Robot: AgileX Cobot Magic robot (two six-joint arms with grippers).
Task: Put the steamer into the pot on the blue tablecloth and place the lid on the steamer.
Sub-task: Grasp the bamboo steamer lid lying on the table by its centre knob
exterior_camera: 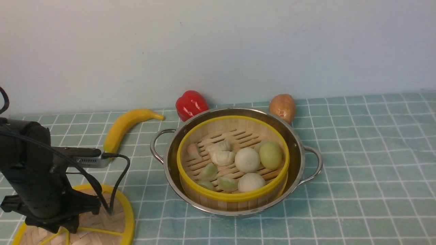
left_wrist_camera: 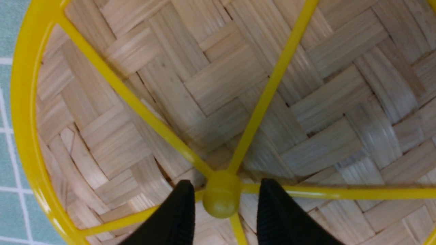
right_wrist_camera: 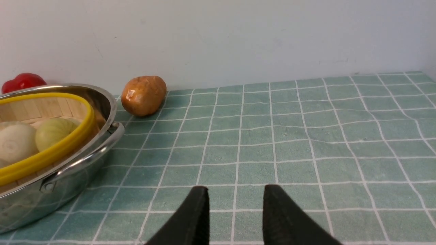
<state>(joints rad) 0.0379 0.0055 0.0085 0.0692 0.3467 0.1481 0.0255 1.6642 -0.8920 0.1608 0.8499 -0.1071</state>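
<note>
Hovering over the lid (exterior_camera: 127, 217) at the near left of the front view, the left gripper (left_wrist_camera: 226, 200) is pointed down at the woven disc. Its jaws are spread apart, one on either side of the yellow centre hub (left_wrist_camera: 223, 195); whether the hub is touched cannot be told. The lid is laid out on the blue tablecloth (exterior_camera: 368, 163), partly covered by the left arm (exterior_camera: 41, 183) and cut off by the lower edge of the front view.

The steamer (exterior_camera: 235, 197) is seated inside the pot (exterior_camera: 224, 213), its yellow rim facing up and its top left uncovered. Whether its base lies level cannot be made out. On its slatted floor, white buns (exterior_camera: 247, 160), pale dumplings (exterior_camera: 223, 158) and a rounder green piece (exterior_camera: 270, 155) are held. The pot is set on the tablecloth, to the right of the lid, with a loop handle (exterior_camera: 156, 144) on each side.

Behind the pot, a red pepper (exterior_camera: 191, 104) and a brown potato-like item (exterior_camera: 282, 108) are placed, and a banana (exterior_camera: 126, 127) is seen between the left arm and the pot's left side.

The jaws of the right gripper (right_wrist_camera: 235, 199) are held apart, with nothing gripped.
</note>
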